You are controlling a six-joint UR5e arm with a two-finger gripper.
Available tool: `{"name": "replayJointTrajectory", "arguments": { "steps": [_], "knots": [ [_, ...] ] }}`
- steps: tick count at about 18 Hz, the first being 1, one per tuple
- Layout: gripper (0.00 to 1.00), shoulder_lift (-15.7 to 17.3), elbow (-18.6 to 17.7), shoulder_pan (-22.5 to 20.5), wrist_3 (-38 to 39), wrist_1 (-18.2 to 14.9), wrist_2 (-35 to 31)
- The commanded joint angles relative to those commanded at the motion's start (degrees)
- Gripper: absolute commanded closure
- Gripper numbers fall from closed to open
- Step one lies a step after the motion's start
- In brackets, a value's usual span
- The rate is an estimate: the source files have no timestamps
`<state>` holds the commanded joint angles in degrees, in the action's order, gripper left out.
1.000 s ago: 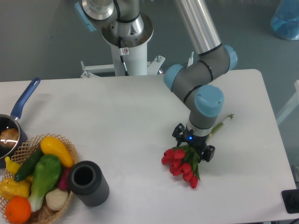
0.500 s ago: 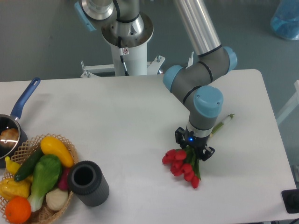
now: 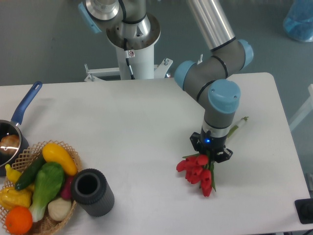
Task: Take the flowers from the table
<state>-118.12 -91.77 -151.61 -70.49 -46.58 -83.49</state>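
The flowers (image 3: 197, 171), a small bunch of red tulip buds with green leaves, hang from my gripper (image 3: 211, 154) at the right middle of the white table (image 3: 127, 127). The stem end (image 3: 238, 126) sticks out past the wrist to the upper right. The gripper points straight down and is shut on the stems just behind the buds. The bunch looks slightly raised off the tabletop. The wrist hides the middle of the stems.
A wicker basket (image 3: 29, 152) of vegetables and fruit sits at the front left. A dark grey cylindrical cup (image 3: 92, 192) stands beside it. A pan with a blue handle (image 3: 22, 110) is at the left edge. The robot base (image 3: 132, 44) stands behind the table.
The gripper closed on the stems, then moved right with the flowers. The buds and the stem end shifted right with it.
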Motion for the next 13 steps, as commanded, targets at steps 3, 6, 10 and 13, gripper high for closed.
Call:
{"name": "replayJointTrajectory", "arguments": {
  "steps": [3, 6, 10, 13],
  "knots": [
    [1.0, -0.3, 4.8, -0.1, -0.4, -4.1, -2.5],
    [1.0, -0.9, 8.6, 0.1, -0.9, -9.2, -2.7],
    [1.0, -1.2, 10.1, 0.2, -2.3, -9.3, -3.0],
    [1.0, -1.3, 10.4, 0.1, -4.0, -9.5, -4.0]
  ]
}}
